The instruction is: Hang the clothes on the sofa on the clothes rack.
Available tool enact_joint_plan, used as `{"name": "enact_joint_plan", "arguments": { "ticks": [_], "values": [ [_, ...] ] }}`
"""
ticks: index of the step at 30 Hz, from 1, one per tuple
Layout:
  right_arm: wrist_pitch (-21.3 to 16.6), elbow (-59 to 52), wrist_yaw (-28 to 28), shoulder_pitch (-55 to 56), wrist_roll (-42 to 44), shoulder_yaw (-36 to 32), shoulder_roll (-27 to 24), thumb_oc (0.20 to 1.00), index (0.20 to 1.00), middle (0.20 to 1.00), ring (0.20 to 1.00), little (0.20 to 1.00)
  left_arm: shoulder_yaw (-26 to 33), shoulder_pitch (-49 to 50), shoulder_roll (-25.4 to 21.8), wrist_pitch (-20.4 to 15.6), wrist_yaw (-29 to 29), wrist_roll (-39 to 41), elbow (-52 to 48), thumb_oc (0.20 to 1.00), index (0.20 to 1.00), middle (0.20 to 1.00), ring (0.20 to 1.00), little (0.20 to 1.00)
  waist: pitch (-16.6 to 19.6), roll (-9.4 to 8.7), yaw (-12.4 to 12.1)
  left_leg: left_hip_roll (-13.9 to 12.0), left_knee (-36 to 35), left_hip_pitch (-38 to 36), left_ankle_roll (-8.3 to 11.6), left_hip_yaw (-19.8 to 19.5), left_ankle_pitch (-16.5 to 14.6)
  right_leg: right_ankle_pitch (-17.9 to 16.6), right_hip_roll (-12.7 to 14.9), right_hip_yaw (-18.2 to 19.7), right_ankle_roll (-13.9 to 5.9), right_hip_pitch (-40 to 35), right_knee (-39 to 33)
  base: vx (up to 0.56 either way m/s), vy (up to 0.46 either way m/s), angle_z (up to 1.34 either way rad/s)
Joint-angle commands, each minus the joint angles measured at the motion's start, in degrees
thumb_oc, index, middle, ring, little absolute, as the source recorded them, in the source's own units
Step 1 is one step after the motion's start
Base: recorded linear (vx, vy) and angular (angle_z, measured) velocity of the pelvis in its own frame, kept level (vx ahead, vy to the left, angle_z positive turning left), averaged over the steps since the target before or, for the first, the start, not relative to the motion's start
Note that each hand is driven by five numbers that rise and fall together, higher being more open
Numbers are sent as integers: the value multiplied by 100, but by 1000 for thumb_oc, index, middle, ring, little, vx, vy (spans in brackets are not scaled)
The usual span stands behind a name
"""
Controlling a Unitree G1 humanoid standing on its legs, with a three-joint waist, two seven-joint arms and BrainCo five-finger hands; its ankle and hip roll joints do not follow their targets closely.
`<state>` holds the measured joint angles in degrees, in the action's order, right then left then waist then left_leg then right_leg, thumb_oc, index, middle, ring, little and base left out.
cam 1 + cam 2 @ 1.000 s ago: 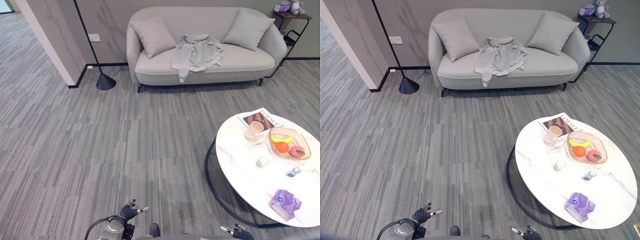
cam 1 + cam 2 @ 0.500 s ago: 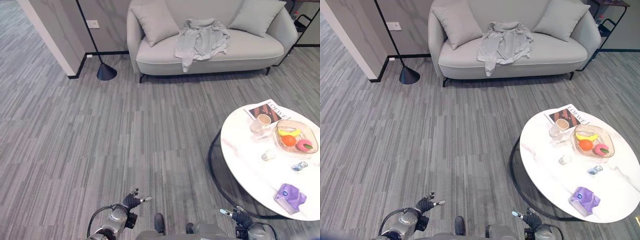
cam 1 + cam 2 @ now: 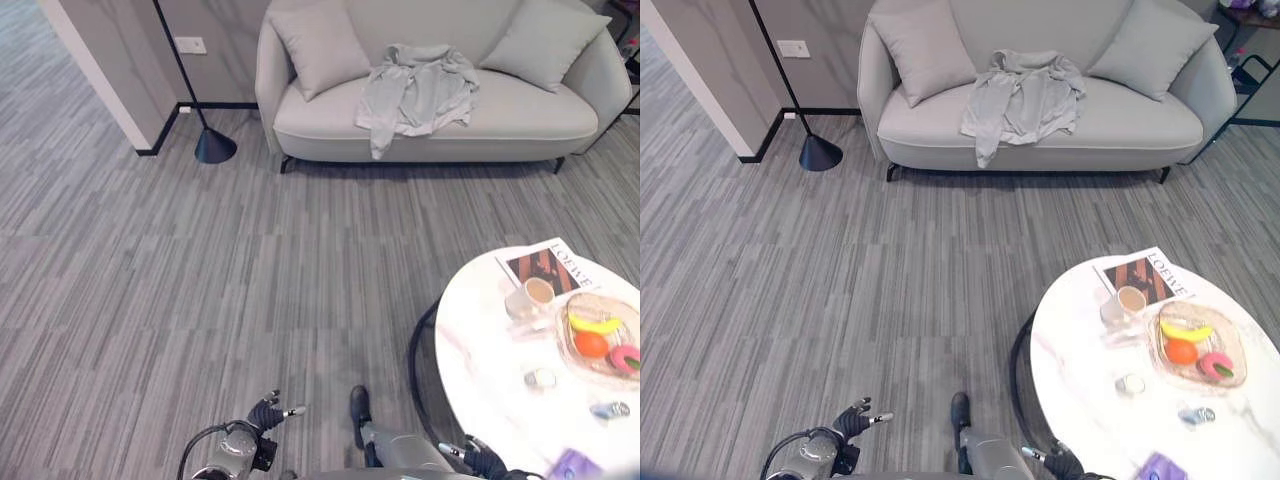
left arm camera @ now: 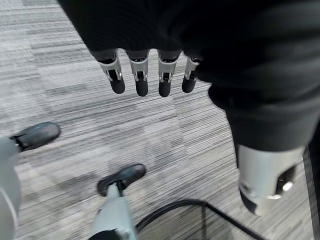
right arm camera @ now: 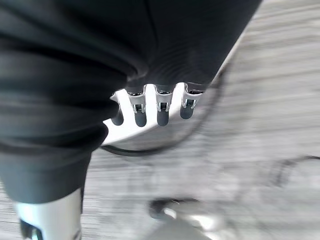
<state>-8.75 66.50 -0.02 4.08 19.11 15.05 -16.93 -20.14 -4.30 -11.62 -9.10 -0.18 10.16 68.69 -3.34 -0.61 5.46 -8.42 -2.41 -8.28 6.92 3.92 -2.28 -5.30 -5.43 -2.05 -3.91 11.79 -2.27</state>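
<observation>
The grey garment [image 3: 417,92] lies crumpled on the seat of the light sofa [image 3: 330,125], near its middle, with one sleeve hanging over the front edge. A cushion [image 3: 320,45] leans against the backrest on each side of the garment. A black floor lamp base [image 3: 214,146] stands on the floor just beside the sofa's left end.

The left hand [image 4: 145,75] hangs low over the grey striped floor [image 3: 200,260], well apart from the sofa; its fingers are straight and relaxed and it holds nothing. The right hand [image 5: 160,107] hangs near the edge of the round white table [image 3: 1080,350]; its fingers also appear extended and empty, though that view is smeared.

On the table stand a cup [image 3: 1129,300], a magazine [image 3: 1147,276] touching the far rim, and a clear fruit bowl [image 3: 1230,345] holding a banana, an orange and a pink item.
</observation>
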Motion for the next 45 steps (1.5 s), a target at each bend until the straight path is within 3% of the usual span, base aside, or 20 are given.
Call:
{"name": "enact_joint_plan", "arguments": {
  "ticks": [1, 2, 4, 6, 8, 10, 12, 14, 15, 21, 23, 24, 26, 27, 29, 30, 32, 37, 41, 45],
  "values": [
    [-196, -313, 42, 60, 13, -51, -232, 1000, 1000, 1000, 1000, 1000, 246, -246, -64, -234, 5, 370, -126, 1000, 1000, 1000, 1000, 1000, 11, 72, 84, 511, 737, -292, 50, -132, 523, -48, 199, 565, -404, -10, -126, 242, -235, 15],
    [-194, -315, 42, 62, 13, -52, -233, 1000, 1000, 1000, 1000, 1000, 245, -246, -62, -234, 5, 370, -127, 1000, 1000, 1000, 1000, 1000, 15, 74, 92, 508, 753, -279, 52, -141, 516, -46, 199, 557, -402, -7, -124, 269, -282, 11],
    [-223, -673, 45, 198, 116, -135, -426, 1000, 1000, 1000, 1000, 1000, 252, -211, -108, -223, 17, 436, -274, 1000, 1000, 1000, 1000, 1000, -131, -141, 44, 470, 2456, 538, 140, -118, 1132, 312, 311, 782, -138, -326, 22, 286, -291, -7],
    [-216, -702, -4, 175, 147, -151, -474, 1000, 1000, 1000, 1000, 1000, 256, -227, -114, -208, 48, 428, -269, 1000, 1000, 1000, 1000, 1000, -203, -238, -10, 459, 2869, 783, 77, -66, 1203, 385, 376, 841, -74, -403, 92, 187, -165, -16],
    [-194, -691, -31, 142, 186, -163, -536, 1000, 1000, 1000, 1000, 1000, 240, -269, -77, -210, 48, 509, -277, 1000, 1000, 1000, 1000, 1000, -280, -322, -121, 541, 2957, 1182, -163, 10, 897, 526, 450, 967, -28, -583, 161, 300, -159, -47],
    [-196, -748, -33, 83, 246, -250, -594, 1000, 1000, 1000, 1000, 1000, 214, -260, -13, -221, 15, 592, -371, 1000, 1000, 1000, 1000, 1000, -296, -322, -253, 553, 2032, 1707, -285, 282, 478, 713, 586, 996, -80, -856, 139, 439, -73, -20],
    [-198, -772, -25, 74, 246, -257, -607, 1000, 1000, 1000, 1000, 1000, 183, -252, 6, -225, -2, 606, -432, 1000, 1000, 1000, 1000, 1000, -333, -269, -311, 527, 1359, 1722, -281, 419, 452, 822, 597, 962, -96, -1025, 95, 375, 14, -7],
    [-222, -782, -60, -11, 217, -221, -629, 1000, 1000, 1000, 1000, 1000, 161, -242, 19, -250, -26, 668, -583, 1000, 1000, 1000, 1000, 1000, -372, -94, -497, 569, 84, 1978, -205, 558, 983, 960, 499, 981, -116, -1329, 37, 549, 23, -7],
    [-232, -625, -120, -60, 160, -234, -604, 1000, 1000, 1000, 1000, 1000, 203, -229, 67, -252, -25, 727, -500, 1000, 1000, 1000, 1000, 1000, -388, -105, -661, 658, -259, 2647, -104, 423, 924, 1111, 513, 1096, -123, -1659, 5, 602, 13, -2],
    [-160, -552, 9, 31, -118, -184, -425, 1000, 1000, 1000, 1000, 1000, 424, -7, 31, -262, -61, 662, -226, 1000, 1000, 1000, 1000, 1000, -128, -8, -728, 658, -259, 2396, -109, 692, 1343, 1491, 764, 1401, -300, -2183, 49, 506, 110, -43],
    [-146, -500, 83, 18, -124, -164, -339, 1000, 1000, 1000, 1000, 1000, 507, -9, -2, -235, -48, 620, -122, 1000, 1000, 1000, 1000, 1000, 28, -142, -743, 766, -259, 2227, -187, 717, 1233, 1425, 1007, 1482, -485, -2124, 408, 598, 111, -88],
    [-106, -464, 148, -35, -160, -129, -283, 1000, 1000, 1000, 1000, 1000, 526, -5, -103, -218, -60, 546, -164, 1000, 1000, 1000, 1000, 1000, 84, -300, -740, 996, -259, 1784, -403, 830, 941, 498, 1308, 1589, -808, -1768, 1529, 736, 133, -94],
    [-100, -480, 146, -142, -128, -150, -282, 1000, 1000, 1000, 1000, 1000, 539, -24, -172, -219, -41, 558, -261, 1000, 1000, 1000, 1000, 1000, -38, -267, -723, 1044, -259, 1494, -544, 938, 765, -344, 1322, 1674, -857, -1223, 2453, 480, 106, -33],
    [-92, -487, 123, -195, -182, -120, -277, 1000, 1000, 1000, 1000, 1000, 557, -32, -194, -215, -16, 531, -258, 1000, 1000, 1000, 1000, 1000, -31, -215, -762, 995, -259, 1402, -556, 1019, 681, -454, 1378, 1570, -826, -1037, 2479, 315, 71, 12],
    [-121, -508, 86, -190, -158, -104, -197, 1000, 1000, 1000, 1000, 1000, 585, -97, -243, -234, 22, 576, -285, 1000, 1000, 1000, 1000, 1000, -86, -158, -748, 949, -259, 1072, -534, 1061, 487, -139, 1538, 1108, -626, -770, 2267, 482, 34, 30],
    [-101, -445, 106, -157, -148, -98, -174, 1000, 1000, 1000, 1000, 1000, 557, -128, -306, -266, 39, 593, -344, 1000, 1000, 1000, 1000, 1000, -43, -82, -631, 892, -259, 814, -486, 1086, 281, 397, 1380, 617, -617, -492, 1422, 495, -12, 22],
    [-98, -401, 102, -162, -118, -97, -159, 1000, 1000, 1000, 1000, 1000, 539, -158, -318, -265, 49, 602, -346, 1000, 1000, 1000, 1000, 1000, -98, -82, -538, 904, -259, 689, -469, 1054, 192, 445, 1271, 535, -653, -412, 1136, 351, -53, -6],
    [-108, -248, 93, -120, -29, -94, -117, 1000, 1000, 1000, 1000, 1000, 501, -318, -331, -293, 58, 488, -288, 1000, 1000, 1000, 1000, 1000, -288, -75, -132, 1069, -259, 25, -411, 858, -305, 87, 536, 454, -892, 428, -178, 350, -73, 21],
    [-98, -163, 71, -63, -121, -9, -101, 1000, 1000, 1000, 1000, 1000, 425, -345, -256, -278, 39, 338, -150, 1000, 1000, 1000, 1000, 1000, -253, -137, -52, 1120, -259, -247, -361, 720, -502, -107, 551, -137, -866, 423, -272, 318, -186, 61],
    [-113, 112, 106, 88, -124, -56, -216, 1000, 1000, 1000, 1000, 1000, 387, -326, -159, -299, 15, 301, -39, 1000, 1000, 1000, 1000, 1000, -85, -44, 72, 874, -259, -466, -207, 565, -439, -202, 405, 233, -687, 123, -203, 347, -267, 43]
  ]
}}
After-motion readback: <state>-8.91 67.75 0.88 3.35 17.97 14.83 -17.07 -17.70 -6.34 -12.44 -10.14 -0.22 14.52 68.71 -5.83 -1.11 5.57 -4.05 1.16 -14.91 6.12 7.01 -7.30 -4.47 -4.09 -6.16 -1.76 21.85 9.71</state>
